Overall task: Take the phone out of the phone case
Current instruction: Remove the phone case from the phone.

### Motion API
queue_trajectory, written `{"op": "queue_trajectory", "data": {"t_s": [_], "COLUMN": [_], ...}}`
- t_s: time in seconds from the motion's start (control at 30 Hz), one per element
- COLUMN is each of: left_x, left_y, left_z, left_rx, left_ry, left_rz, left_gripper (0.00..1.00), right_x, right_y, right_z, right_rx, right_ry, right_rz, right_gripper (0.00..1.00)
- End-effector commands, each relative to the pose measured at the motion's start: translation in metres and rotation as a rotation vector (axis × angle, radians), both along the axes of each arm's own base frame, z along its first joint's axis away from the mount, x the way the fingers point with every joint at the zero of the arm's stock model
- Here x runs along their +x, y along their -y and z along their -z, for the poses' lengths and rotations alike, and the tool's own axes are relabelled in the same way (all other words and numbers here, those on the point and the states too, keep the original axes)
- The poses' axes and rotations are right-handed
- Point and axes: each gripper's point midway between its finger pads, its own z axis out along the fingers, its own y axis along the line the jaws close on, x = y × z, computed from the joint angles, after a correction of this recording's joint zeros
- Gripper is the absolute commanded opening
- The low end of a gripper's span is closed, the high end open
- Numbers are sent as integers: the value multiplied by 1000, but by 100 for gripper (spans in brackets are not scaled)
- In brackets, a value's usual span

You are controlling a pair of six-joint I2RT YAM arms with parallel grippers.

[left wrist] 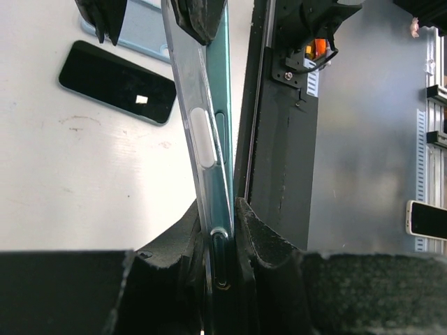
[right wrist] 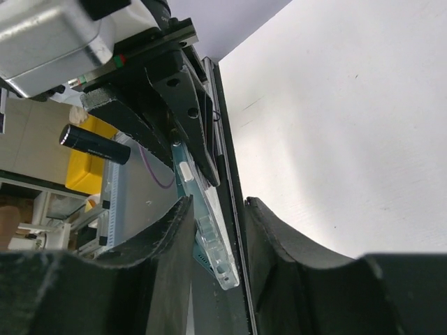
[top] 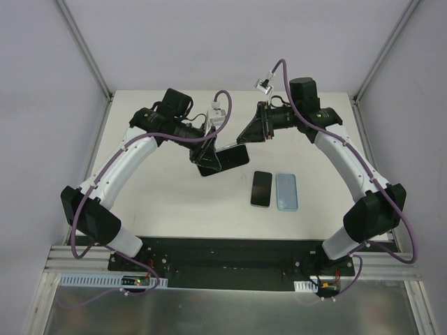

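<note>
Teal phone [left wrist: 222,91] in clear plastic case [left wrist: 187,84]
Left end effector [left wrist: 222,216] clamps one end; right end effector [right wrist: 218,213], narrowly parted, straddles the other.

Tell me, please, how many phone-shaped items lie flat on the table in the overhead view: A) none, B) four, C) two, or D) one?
C: a dark phone and a light blue case lie side by side on the table, while the cased phone is held up off it in the left gripper.
</note>
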Motion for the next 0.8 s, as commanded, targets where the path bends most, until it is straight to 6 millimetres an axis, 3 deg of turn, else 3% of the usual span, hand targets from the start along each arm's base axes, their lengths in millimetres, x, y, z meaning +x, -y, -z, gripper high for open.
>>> {"op": "queue_trajectory", "data": {"t_s": [0.0, 0.33, 0.53, 0.77], "left_x": [-8, -2, 0, -2], "left_y": [-2, -3, -6, -5], "left_z": [-57, -51, -60, -69], "left_rx": [-200, -200, -241, -275], "left_ry": [153, 147, 125, 100], "left_rz": [74, 73, 79, 96], "left_gripper": [0, 0, 0, 0], "right_x": [26, 24, -2, -37], "right_y": [24, 38, 47, 43], "right_z": [2, -37, -27, -15], "right_rx": [-49, 40, 21, 31], "right_ry": [-49, -50, 74, 133], "right_rz": [146, 144, 57, -81], "right_gripper": [40, 48, 52, 56]}}
